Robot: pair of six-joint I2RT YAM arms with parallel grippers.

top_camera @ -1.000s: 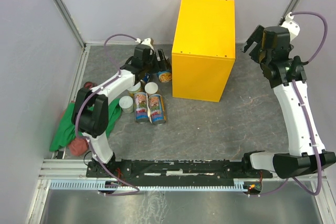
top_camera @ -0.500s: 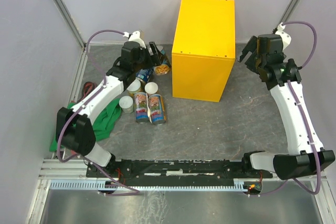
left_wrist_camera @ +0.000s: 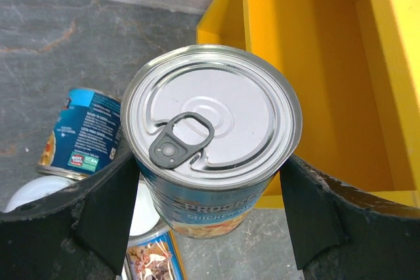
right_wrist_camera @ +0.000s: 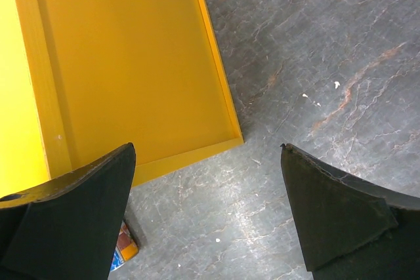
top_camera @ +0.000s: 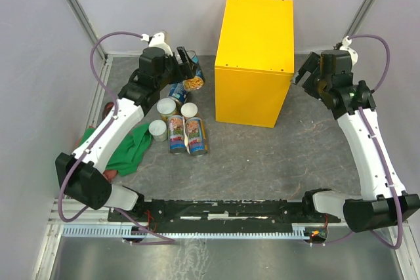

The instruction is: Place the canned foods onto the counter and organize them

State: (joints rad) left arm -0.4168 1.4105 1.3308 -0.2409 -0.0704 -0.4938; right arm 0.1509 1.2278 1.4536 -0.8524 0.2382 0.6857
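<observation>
My left gripper (top_camera: 186, 69) is shut on a wide blue-labelled can (top_camera: 193, 82), held above the floor left of the yellow counter (top_camera: 256, 44). In the left wrist view the can's silver pull-tab top (left_wrist_camera: 211, 119) fills the space between both fingers (left_wrist_camera: 108, 211). A second blue can (top_camera: 177, 91) lies below it. Three small pale-lidded cans (top_camera: 167, 105) and two slim colourful cans (top_camera: 196, 136) rest on the floor. My right gripper (top_camera: 306, 72) hangs open and holds nothing beside the counter's right face (right_wrist_camera: 125, 63).
A green cloth (top_camera: 126, 150) lies at the left near my left arm. Grey walls close in the back and sides. The stone-patterned floor (top_camera: 262, 155) runs in front of the counter. The counter top (top_camera: 259, 27) is bare.
My left gripper has lifted the blue can off the floor and drawn back to the left. My right gripper has dropped lower, nearer the counter's right side.
</observation>
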